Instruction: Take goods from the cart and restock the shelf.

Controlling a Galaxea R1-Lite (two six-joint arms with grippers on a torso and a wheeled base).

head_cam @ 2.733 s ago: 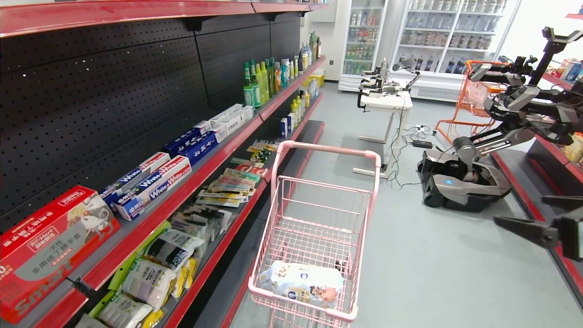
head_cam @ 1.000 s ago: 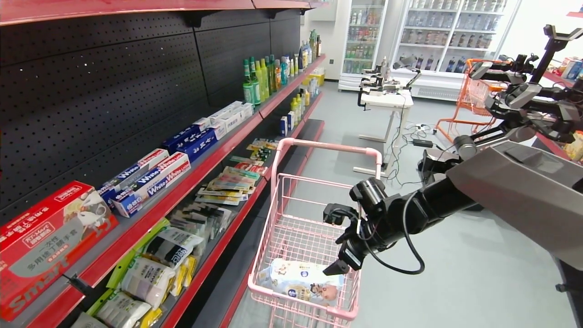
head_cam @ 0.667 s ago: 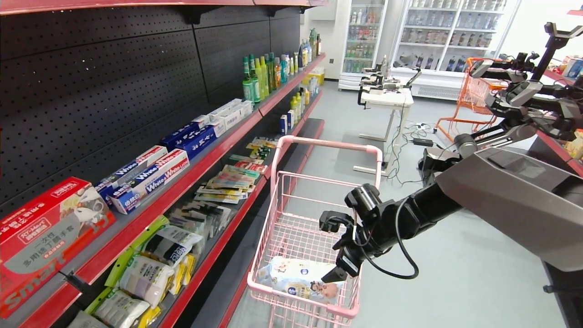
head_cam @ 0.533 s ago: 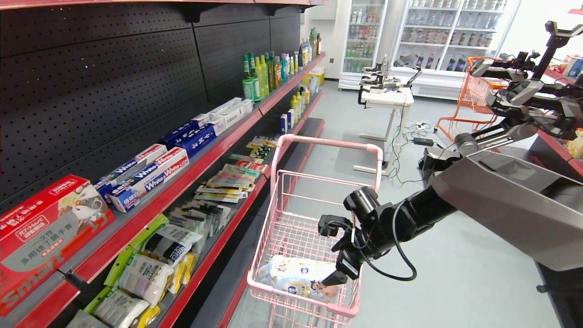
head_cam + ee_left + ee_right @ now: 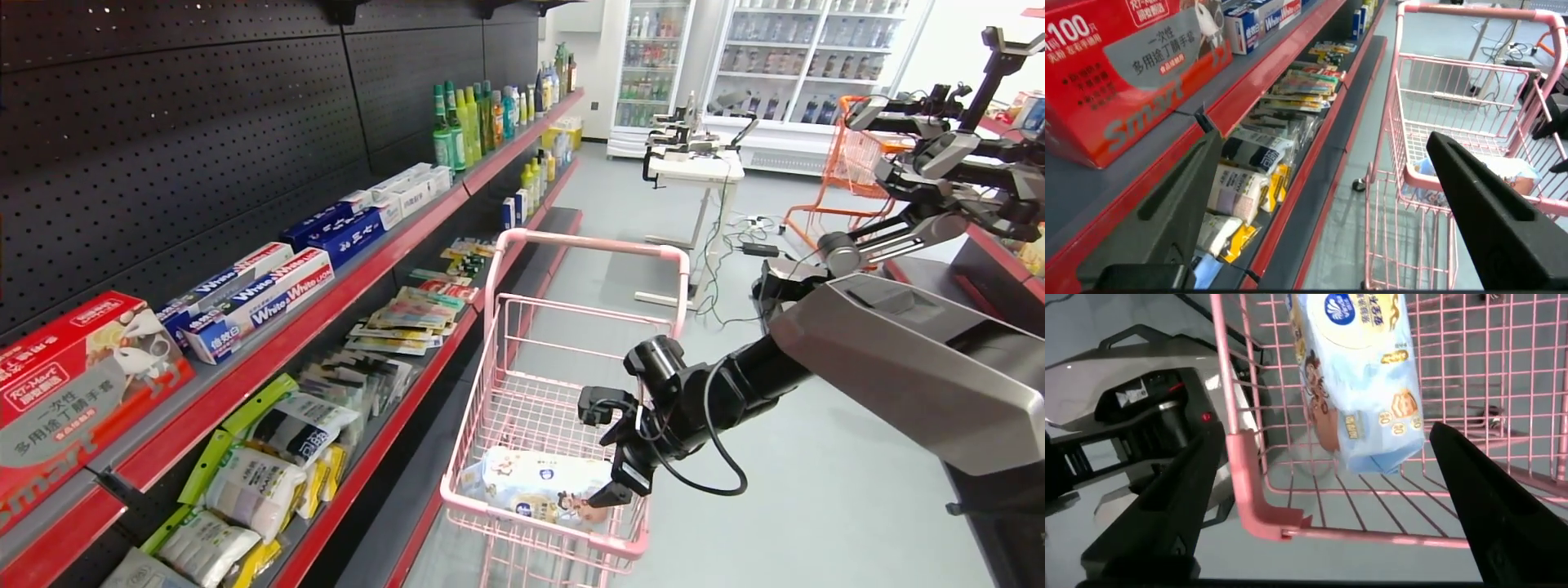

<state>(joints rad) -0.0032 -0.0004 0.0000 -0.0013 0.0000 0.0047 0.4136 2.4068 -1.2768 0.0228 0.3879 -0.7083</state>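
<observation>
Where the cart (image 5: 588,243) sits lower centre, right gripper (image 5: 600,451) hangs splayed over the wipes pack (image 5: 531,483). Left gripper (image 5: 1323,143) — splayed too.

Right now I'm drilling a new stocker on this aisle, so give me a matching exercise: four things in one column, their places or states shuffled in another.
Things
1 wipes pack
2 red box
3 green bottles
4 right gripper

Places or states
A far along the upper shelf
B open, over the near end of the pink cart
C lying inside the pink cart
D near end of the upper shelf

Pairs: 1-C, 2-D, 3-A, 4-B
</observation>
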